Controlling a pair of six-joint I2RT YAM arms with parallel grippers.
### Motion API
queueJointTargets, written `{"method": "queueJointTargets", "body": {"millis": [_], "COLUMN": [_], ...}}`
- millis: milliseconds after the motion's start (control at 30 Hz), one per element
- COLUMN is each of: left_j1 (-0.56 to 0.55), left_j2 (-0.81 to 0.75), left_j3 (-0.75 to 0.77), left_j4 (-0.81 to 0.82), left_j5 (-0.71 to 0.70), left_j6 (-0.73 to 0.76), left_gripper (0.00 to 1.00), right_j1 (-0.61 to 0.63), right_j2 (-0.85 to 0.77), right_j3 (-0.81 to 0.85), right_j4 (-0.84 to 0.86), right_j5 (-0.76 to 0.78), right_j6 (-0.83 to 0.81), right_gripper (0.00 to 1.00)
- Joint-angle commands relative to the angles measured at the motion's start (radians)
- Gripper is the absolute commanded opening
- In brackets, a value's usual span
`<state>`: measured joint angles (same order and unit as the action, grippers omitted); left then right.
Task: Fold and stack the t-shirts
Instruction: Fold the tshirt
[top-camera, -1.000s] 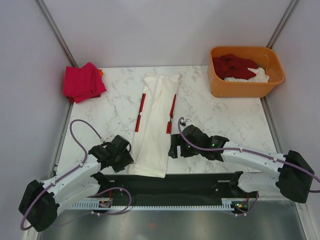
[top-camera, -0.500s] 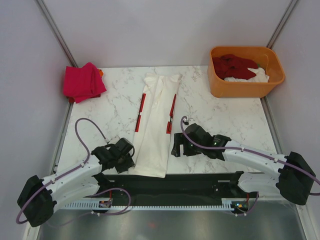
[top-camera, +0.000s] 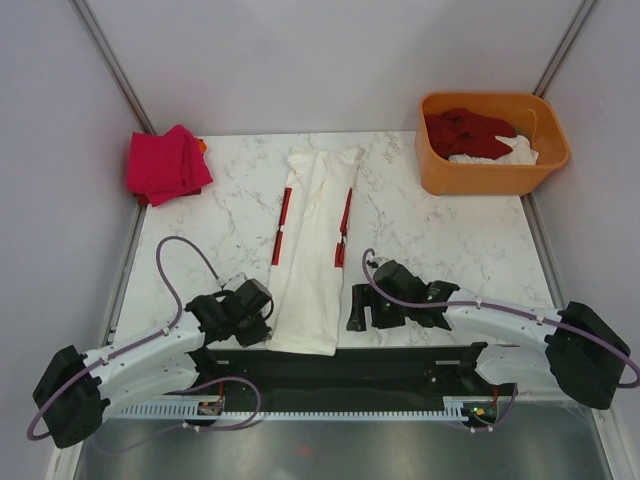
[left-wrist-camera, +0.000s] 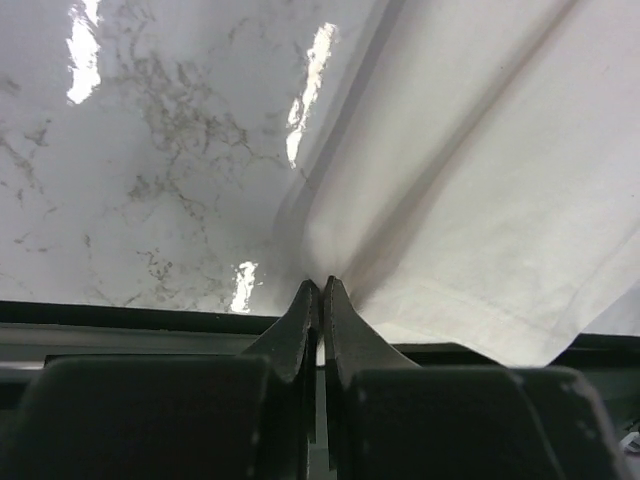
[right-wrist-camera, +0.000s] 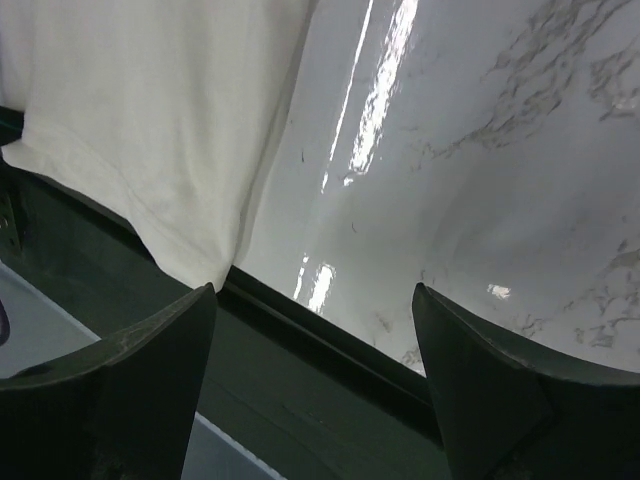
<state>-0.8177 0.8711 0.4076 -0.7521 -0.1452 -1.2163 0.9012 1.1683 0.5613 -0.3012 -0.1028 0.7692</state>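
The big white cloth t-shirt with red marks (top-camera: 315, 250) lies in the middle of the white marble table (top-camera: 450, 240). Its sides are folded in, so it is a long thin strip that runs from far to near. It is not yet folded short. I think that is the step in hand.

The left gripper (left-wrist-camera: 320, 290) is at the near left corner of this shirt. Its jaws are closed tight. The cloth bunches up right at the tips, so it seems to pinch the shirt's edge. The right gripper (right-wrist-camera: 312, 295) is just beside the near right corner. Its jaws are wide apart and hold nothing. It likely needs to take that corner before the near end can be lifted over.

One bright pink-red cloth t-shirt (top-camera: 165, 165) sits folded at the far left corner of the table. That one looks done.

The orange plastic tub (top-camera: 480, 175) at the far right holds a crumpled dark red cloth t-shirt (top-camera: 465, 130) and a white cloth t-shirt (top-camera: 505, 153) under it. Those are not folded yet. So I think the job is less than half done.
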Motion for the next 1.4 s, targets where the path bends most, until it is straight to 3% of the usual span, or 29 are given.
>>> {"method": "queueJointTargets", "body": {"millis": [0,300,433,800,900,1033,1267,1367], "left_j1": [-0.044,-0.178,-0.222,-0.225,-0.225,-0.227,-0.232,-0.238], "left_j2": [0.015,0.084,0.13,0.092,0.074,0.033,-0.035,-0.035], "left_j3": [0.028,0.043,0.079,0.045,0.028,0.017,-0.041,-0.013], "left_j4": [0.079,0.201,0.224,0.231,0.232,0.229,0.201,0.189], "left_j5": [0.019,0.022,0.009,0.001,0.001,0.01,0.068,0.087], "left_j6": [-0.066,-0.144,-0.152,-0.15,-0.15,-0.134,-0.126,-0.094], "left_gripper": [0.02,0.02,0.02,0.02,0.02,0.02,0.02,0.02], "right_j1": [0.019,0.107,0.12,0.13,0.13,0.13,0.13,0.13], "right_j2": [0.043,0.047,0.053,0.011,0.01,-0.019,-0.246,-0.272], "right_j3": [-0.04,-0.147,-0.161,-0.204,-0.209,-0.212,-0.221,-0.212], "right_j4": [0.096,0.289,0.294,0.295,0.295,0.269,0.024,0.016], "right_j5": [-0.147,-0.143,-0.124,-0.095,-0.087,-0.071,0.003,-0.009], "right_j6": [0.041,0.197,0.228,0.249,0.243,0.242,0.234,0.242], "right_gripper": [0.87,0.82,0.75,0.24,0.0,0.0,0.0,0.0]}}
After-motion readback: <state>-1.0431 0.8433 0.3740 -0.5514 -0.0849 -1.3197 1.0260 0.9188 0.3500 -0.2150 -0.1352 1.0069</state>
